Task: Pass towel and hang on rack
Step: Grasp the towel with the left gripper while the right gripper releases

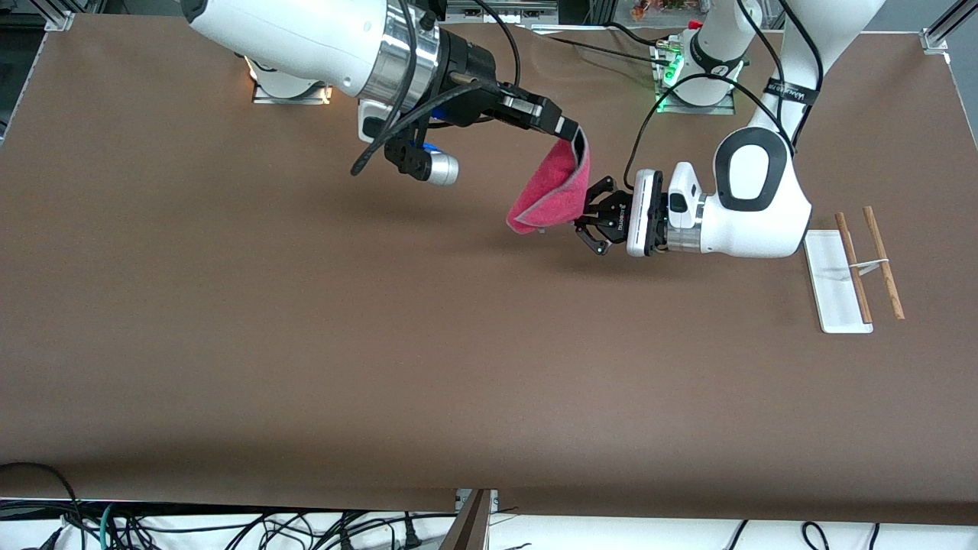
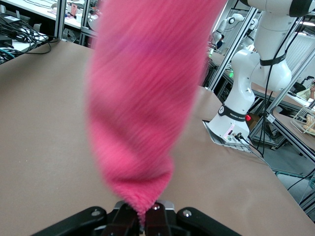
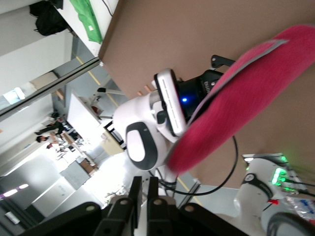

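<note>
Fingers of the right gripper (image 1: 569, 131) have just let go of the towel's (image 1: 548, 191) top edge — it hangs in mid-air, well apart from the rack (image 1: 854, 269), toward the right arm's end. Left gripper (image 1: 592, 218) shut at the towel's lower end; contact hidden — its wrist view is blocked by pink cloth.

Both arms have glossy white, rounded shells; the right arm, upper left of the front frame, ends in a polished silver ring and a black wrist block trailing looped black cables, with a small silver cylinder beneath. The left arm, at right of centre, bears a black oval inset and a black band with white lettering, above a base lit green. The left gripper (image 1: 590, 216) and right gripper (image 1: 571, 134) are black.
</note>
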Motion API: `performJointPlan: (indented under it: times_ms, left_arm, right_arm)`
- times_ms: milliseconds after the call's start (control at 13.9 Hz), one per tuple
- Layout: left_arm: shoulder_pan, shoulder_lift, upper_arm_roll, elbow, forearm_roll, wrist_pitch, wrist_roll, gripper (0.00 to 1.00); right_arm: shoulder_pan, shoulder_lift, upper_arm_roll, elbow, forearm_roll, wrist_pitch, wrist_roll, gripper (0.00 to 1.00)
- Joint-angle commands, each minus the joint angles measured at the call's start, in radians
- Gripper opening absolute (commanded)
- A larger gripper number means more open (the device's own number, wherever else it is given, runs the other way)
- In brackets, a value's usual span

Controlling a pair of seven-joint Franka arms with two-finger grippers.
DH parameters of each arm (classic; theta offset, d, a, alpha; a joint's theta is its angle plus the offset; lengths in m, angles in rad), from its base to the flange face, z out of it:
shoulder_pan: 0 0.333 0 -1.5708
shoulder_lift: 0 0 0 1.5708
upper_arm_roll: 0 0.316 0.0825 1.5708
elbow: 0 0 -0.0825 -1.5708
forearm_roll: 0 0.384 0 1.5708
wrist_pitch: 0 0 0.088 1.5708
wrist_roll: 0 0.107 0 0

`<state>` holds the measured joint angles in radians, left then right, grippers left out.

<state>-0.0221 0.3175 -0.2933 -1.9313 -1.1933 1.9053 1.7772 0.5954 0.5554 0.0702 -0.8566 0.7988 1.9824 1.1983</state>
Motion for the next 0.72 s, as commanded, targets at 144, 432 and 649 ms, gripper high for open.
performJointPlan:
  times_ms: [144, 432, 649]
  left_arm:
    - [0.011, -0.021, -0.006, -0.02, -0.035, 0.006, 0.042, 0.0]
    - [0.045, -0.029, 0.002, -0.006, -0.016, -0.064, -0.066, 0.0]
    - [0.085, -0.057, 0.006, 0.044, 0.146, -0.165, -0.267, 0.0]
  right_arm:
    - [-0.06, -0.011, -0.003, 0.001, 0.078, 0.036, 0.011, 1.0]
    - [-0.159, -0.075, -0.001, -0.067, 0.114, -0.025, -0.008, 1.0]
    - [-0.219, -0.182, -0.003, -0.194, 0.021, -0.138, -0.151, 1.0]
